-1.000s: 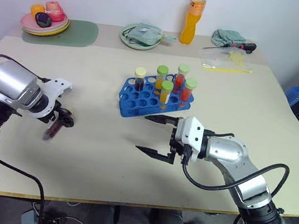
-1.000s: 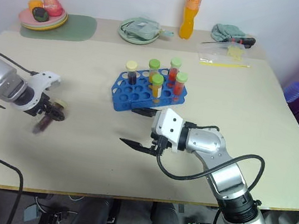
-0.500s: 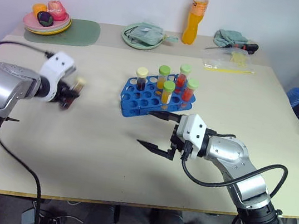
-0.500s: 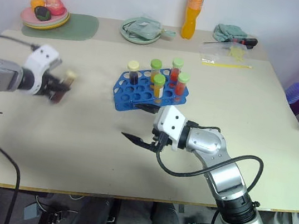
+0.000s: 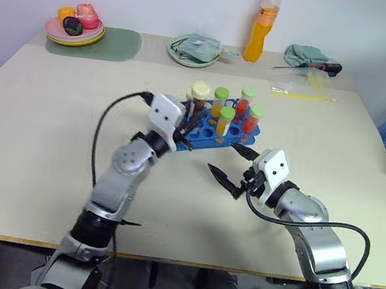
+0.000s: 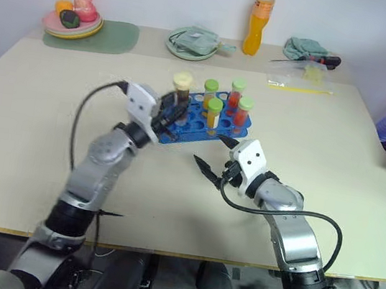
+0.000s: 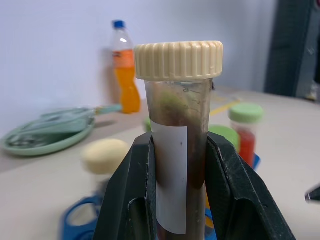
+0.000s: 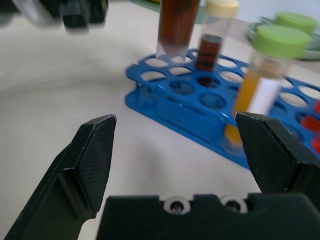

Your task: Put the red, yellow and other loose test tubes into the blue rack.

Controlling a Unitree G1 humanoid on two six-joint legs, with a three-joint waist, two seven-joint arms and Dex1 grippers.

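Note:
My left gripper [image 5: 189,120] is shut on a test tube [image 7: 172,165] of dark brown liquid with a cream cap [image 6: 182,80], held upright. In the right wrist view the tube's lower end [image 8: 172,30] hangs just over the holes at one corner of the blue rack [image 8: 185,114]. The blue rack [image 5: 208,138] stands mid-table and holds several tubes: red and yellow ones with green caps [image 5: 248,93] and a brown one [image 8: 210,45]. My right gripper [image 5: 230,166] is open and holds nothing, low over the table just in front of the rack.
Along the far edge stand an orange drink bottle [image 5: 263,24], a green plate with a cloth [image 5: 194,49], a plate of toys [image 5: 75,25] on a green mat, a plastic bag [image 5: 307,89] and a cloth with a screwdriver [image 5: 309,57].
My left arm swung from the table's left side over to the rack, turning the brown tube upright. The right gripper drew slightly right, still open. The camera view also shifted.

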